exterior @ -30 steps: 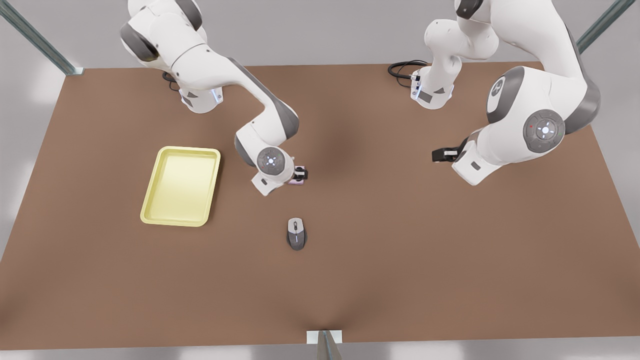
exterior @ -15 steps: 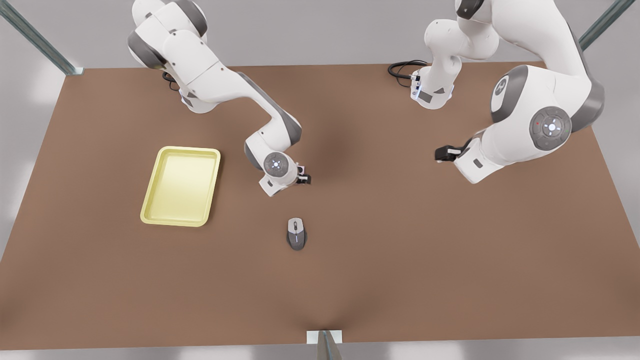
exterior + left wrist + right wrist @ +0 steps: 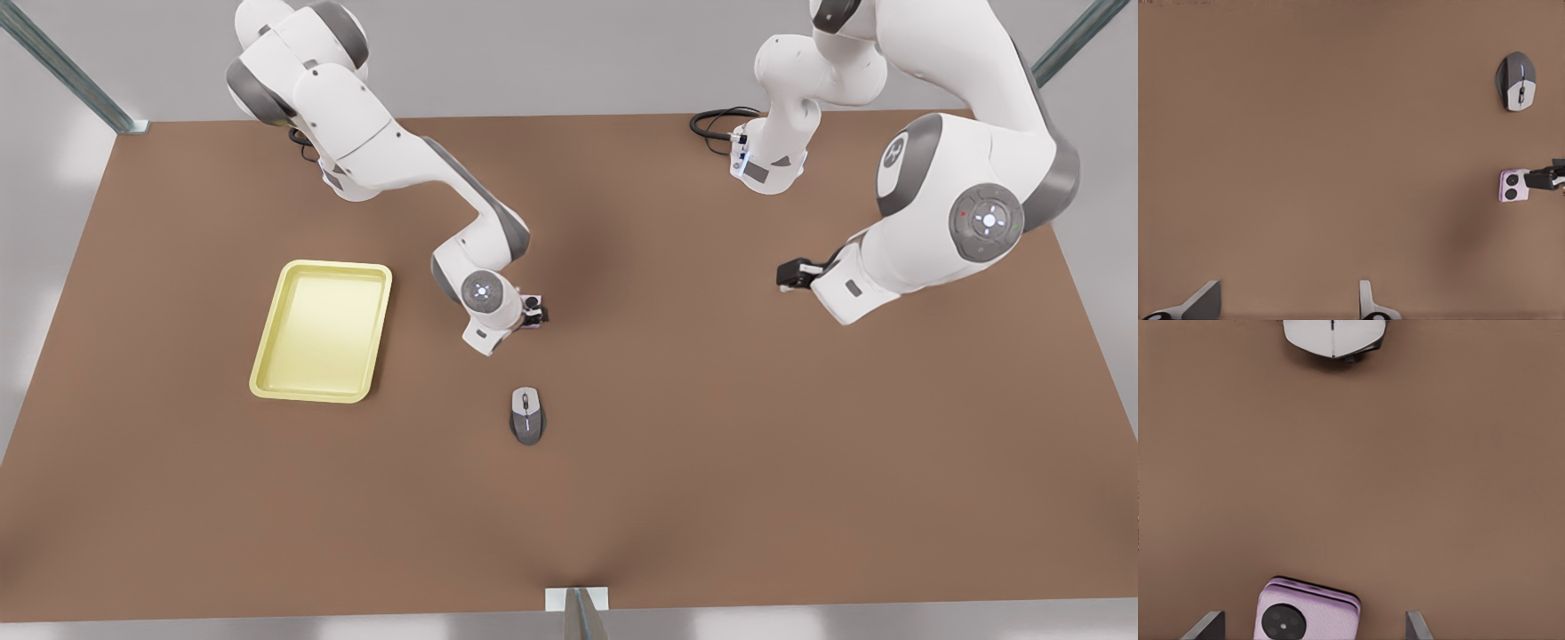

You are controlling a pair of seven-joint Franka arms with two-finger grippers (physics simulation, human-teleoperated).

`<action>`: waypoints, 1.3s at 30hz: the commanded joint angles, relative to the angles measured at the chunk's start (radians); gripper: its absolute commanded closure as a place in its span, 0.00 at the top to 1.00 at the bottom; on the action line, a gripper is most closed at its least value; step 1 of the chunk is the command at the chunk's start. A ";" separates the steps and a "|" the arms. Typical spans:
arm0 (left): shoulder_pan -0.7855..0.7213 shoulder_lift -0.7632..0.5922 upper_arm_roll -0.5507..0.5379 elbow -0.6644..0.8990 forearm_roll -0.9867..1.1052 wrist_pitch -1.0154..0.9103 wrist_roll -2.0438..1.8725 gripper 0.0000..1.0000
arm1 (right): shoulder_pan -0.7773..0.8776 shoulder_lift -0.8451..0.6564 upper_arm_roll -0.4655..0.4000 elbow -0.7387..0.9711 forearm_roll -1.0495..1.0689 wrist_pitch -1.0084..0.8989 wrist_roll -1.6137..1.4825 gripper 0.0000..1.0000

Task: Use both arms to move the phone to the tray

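Over phone (image 3: pixel 1308 613), right gripper (image 3: pixel 533 313) lowered

A broad brown table (image 3: pixel 711 462) filled most of the room, its top plain and matte. Beyond its far edge the wall (image 3: pixel 569 53) was pale grey. Metal frame struts (image 3: pixel 62 67) slanted in at both far corners, and another post (image 3: pixel 578 613) stood at the near edge. The light was soft and even.

Brown table (image 3: pixel 711 462). On it lie a yellow tray (image 3: pixel 322 331), a grey mouse (image 3: pixel 526 415) and a pink phone (image 3: pixel 530 318).
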 commanded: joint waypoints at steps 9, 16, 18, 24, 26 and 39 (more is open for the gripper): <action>0.000 -0.002 0.000 -0.001 0.005 -0.040 0.047 1.00 | 0.014 -0.009 -0.001 -0.065 0.005 0.068 -0.156 1.00; 0.000 -0.005 -0.001 0.002 0.006 -0.068 0.047 1.00 | 0.031 -0.015 -0.001 -0.090 -0.001 0.077 0.036 1.00; 0.000 -0.005 -0.001 0.002 0.008 -0.068 0.046 1.00 | 0.031 -0.012 -0.001 -0.093 -0.002 0.080 0.117 1.00; 0.000 -0.007 0.000 0.002 0.006 -0.076 0.046 1.00 | 0.073 0.007 -0.006 -0.081 -0.002 0.114 0.219 1.00; 0.000 -0.005 0.002 0.002 0.008 -0.074 0.046 1.00 | 0.071 0.005 -0.009 -0.082 -0.001 0.116 0.228 1.00; 0.000 -0.004 0.000 0.002 0.011 -0.088 0.041 1.00 | 0.073 0.013 -0.012 -0.100 -0.064 0.125 0.334 1.00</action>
